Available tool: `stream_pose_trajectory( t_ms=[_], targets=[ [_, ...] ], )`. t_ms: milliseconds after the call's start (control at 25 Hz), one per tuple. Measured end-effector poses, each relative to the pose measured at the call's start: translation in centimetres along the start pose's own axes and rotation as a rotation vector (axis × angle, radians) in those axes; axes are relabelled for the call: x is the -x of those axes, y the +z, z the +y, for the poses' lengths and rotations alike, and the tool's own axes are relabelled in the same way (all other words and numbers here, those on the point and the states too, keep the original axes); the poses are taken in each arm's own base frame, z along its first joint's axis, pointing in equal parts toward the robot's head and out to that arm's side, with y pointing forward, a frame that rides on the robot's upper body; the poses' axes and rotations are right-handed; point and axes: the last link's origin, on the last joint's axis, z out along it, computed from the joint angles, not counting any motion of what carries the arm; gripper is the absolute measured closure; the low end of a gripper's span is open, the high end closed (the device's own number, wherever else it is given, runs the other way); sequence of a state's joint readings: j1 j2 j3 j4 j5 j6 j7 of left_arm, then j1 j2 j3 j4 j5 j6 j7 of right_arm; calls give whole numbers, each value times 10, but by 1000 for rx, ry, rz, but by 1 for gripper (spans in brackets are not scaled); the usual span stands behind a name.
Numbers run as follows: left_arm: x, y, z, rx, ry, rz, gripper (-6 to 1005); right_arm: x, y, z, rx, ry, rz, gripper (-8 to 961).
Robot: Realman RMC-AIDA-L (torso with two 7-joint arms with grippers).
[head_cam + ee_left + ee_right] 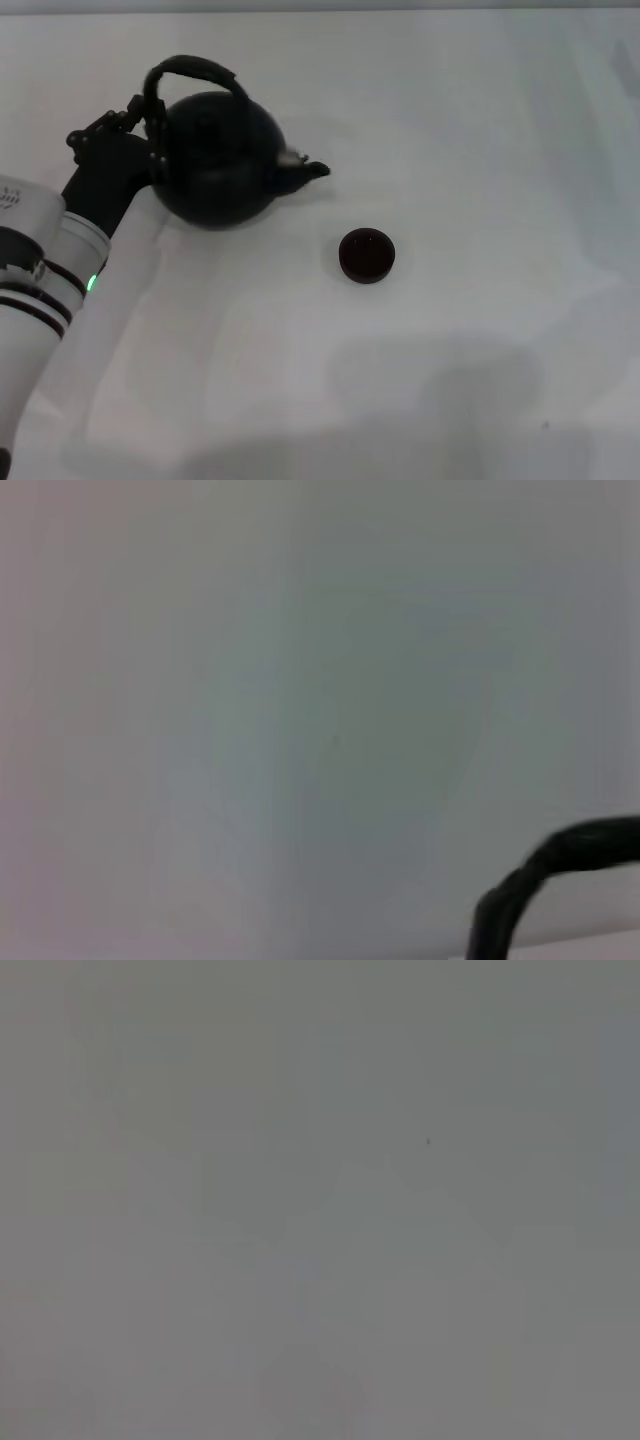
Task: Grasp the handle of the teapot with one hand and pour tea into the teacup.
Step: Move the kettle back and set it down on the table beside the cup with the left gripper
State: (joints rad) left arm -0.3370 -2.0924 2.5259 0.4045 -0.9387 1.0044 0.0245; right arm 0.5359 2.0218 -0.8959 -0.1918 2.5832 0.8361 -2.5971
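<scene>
The matte black teapot (215, 160) is at the left of the white table, its short spout (312, 171) pointing right toward the teacup. Its dark arched handle (192, 70) rises over its top. My left gripper (148, 128) is right against the left side of the teapot, at the lower left end of the handle. A dark curved piece that looks like the handle (555, 865) shows at the edge of the left wrist view. The small dark teacup (367, 255) stands on the table right of and nearer than the spout, apart from the pot. My right gripper is out of view.
The white table (480, 150) stretches to the right and toward the front. My left arm (60, 270) comes in from the lower left. The right wrist view shows only plain grey surface.
</scene>
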Motion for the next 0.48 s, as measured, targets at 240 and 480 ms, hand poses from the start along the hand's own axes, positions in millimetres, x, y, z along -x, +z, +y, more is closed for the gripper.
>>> stream_pose_trajectory(
  t_ms=[240,480],
  targets=[
    [1,-2,4,25,8,2,736,0,0,0,-1,0,1,118],
    [0,-6,4,15,-2,18,526,0,0,0,-1,0,1,118]
  ],
)
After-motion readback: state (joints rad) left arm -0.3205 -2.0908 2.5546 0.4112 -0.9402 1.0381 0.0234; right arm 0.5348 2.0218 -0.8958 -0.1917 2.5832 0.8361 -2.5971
